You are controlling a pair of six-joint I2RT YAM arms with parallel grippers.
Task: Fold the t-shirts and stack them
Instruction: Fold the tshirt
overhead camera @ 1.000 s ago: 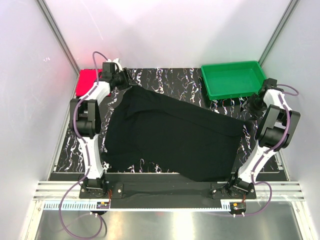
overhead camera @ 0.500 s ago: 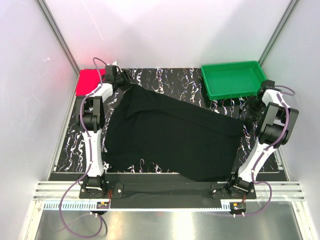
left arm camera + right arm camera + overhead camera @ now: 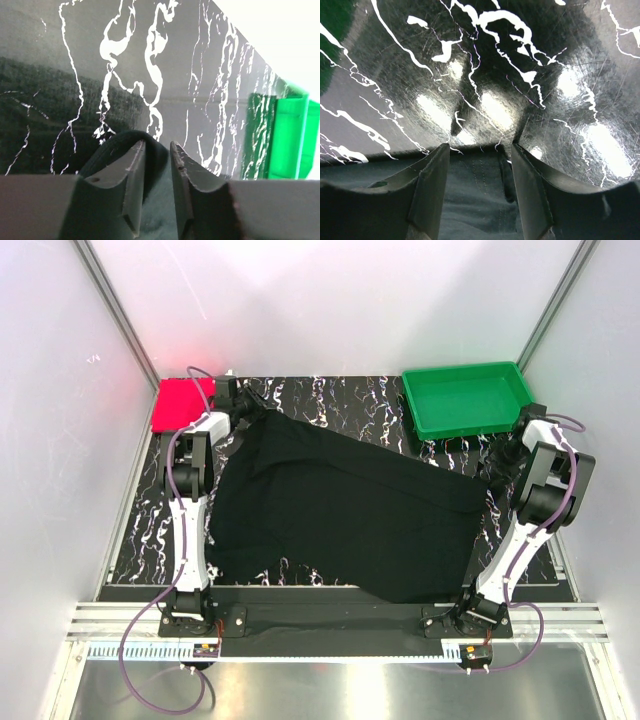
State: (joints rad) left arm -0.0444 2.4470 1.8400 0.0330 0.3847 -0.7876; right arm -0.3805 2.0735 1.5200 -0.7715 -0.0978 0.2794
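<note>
1. The table (image 3: 330, 395) is the biggest thing. It is black with white wiggly lines, and both my arms stand at its near edge.
2. The black t-shirt (image 3: 340, 510) comes next. It lies spread out over the middle of the table. One end reaches up to the far left, where my left arm is. The other end reaches the right side, where my right arm is.
3. The green tray (image 3: 465, 400) sits at the far right corner of the table, apart from the black t-shirt.
4. The red t-shirt (image 3: 180, 403) lies flat at the far left corner, just past my left arm.
5. My right claw (image 3: 480, 147) is low over the right edge of the black t-shirt. Its fingers (image 3: 427, 190) stand wide apart. The sewn edge of the shirt lies between them, on the table. They are not squeezing it.
6. My left claw (image 3: 156, 145) is at the far left end of the black t-shirt. Its fingers (image 3: 134, 185) are close together, with only a thin gap. A soft hump of the black cloth fills that gap and curls up around one fingertip. So this claw is still closing on the shirt.
</note>
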